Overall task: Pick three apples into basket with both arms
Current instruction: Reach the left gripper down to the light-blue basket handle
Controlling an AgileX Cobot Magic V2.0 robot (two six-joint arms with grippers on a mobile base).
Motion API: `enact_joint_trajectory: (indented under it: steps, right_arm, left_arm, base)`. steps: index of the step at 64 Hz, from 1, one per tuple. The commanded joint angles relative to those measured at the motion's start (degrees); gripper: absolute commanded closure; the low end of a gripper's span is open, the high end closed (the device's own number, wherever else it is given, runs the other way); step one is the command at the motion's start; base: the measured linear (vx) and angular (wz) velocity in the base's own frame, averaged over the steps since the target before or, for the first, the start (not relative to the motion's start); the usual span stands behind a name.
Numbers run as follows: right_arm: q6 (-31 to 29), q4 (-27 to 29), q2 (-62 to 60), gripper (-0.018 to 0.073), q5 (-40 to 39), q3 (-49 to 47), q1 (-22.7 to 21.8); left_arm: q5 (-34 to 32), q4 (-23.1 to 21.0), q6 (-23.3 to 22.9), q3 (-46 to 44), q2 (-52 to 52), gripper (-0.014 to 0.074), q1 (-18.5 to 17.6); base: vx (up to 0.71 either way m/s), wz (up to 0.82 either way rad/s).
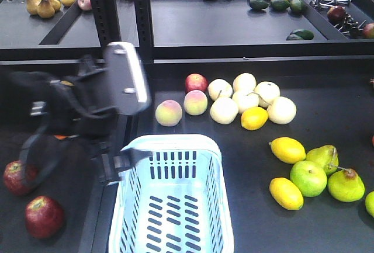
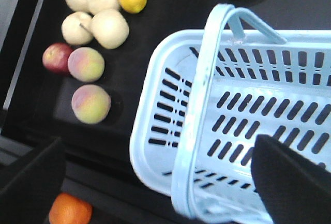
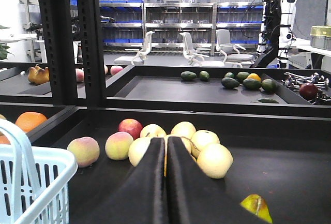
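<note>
Two dark maroon apples (image 1: 17,177) (image 1: 42,215) lie in the left compartment, left of the basket (image 1: 175,141). The pale blue slotted basket stands at the front centre with nothing in it, and its hoop handle (image 2: 200,110) is up. My left gripper (image 1: 114,165) hangs blurred at the basket's far-left corner. In the left wrist view that gripper (image 2: 163,182) is open, its fingers (image 2: 31,182) wide apart over the basket's end (image 2: 258,81), with nothing held. My right gripper (image 3: 166,144) is shut on nothing and points at the pale fruit heap. A third apple is in view.
A brighter red apple (image 1: 196,82), peaches (image 1: 168,113), pale round fruit (image 1: 245,98) and lemons (image 1: 287,149) lie behind and right of the basket. Green pears (image 1: 345,184) sit at the right. An orange (image 2: 70,208) is in the left compartment. Black uprights (image 1: 140,13) rise behind, before a shelf.
</note>
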Motion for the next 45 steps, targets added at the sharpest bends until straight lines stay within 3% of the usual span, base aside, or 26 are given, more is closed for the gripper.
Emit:
enact_joint_trajectory:
  steps: [1, 21, 32, 45]
  right_arm:
    - [-0.02, -0.43, -0.75, 0.0568, -4.16, 0.83, -0.02]
    - [-0.02, -0.43, -0.75, 0.0568, -4.16, 0.83, -0.02]
    - [-0.02, -0.43, -0.75, 0.0568, -4.16, 0.83, -0.02]
    - [-0.02, -0.43, -0.75, 0.0568, -4.16, 0.83, -0.02]
  left_arm:
    - [-1.52, 1.97, -0.05, -5.03, 2.98, -0.0083, -2.61]
    - [3.27, 8.92, -0.77, -13.00, 17.86, -0.0069, -7.98]
    - [3.19, 14.71, -2.74, -14.62, 21.95, -0.0033, -8.33]
    - [3.17, 21.44, -7.17, -14.52, 22.83, 0.0074, -8.33]
  base:
    - [0.00, 0.00]
    - [0.00, 0.00]
    - [0.00, 0.00]
    - [0.00, 0.00]
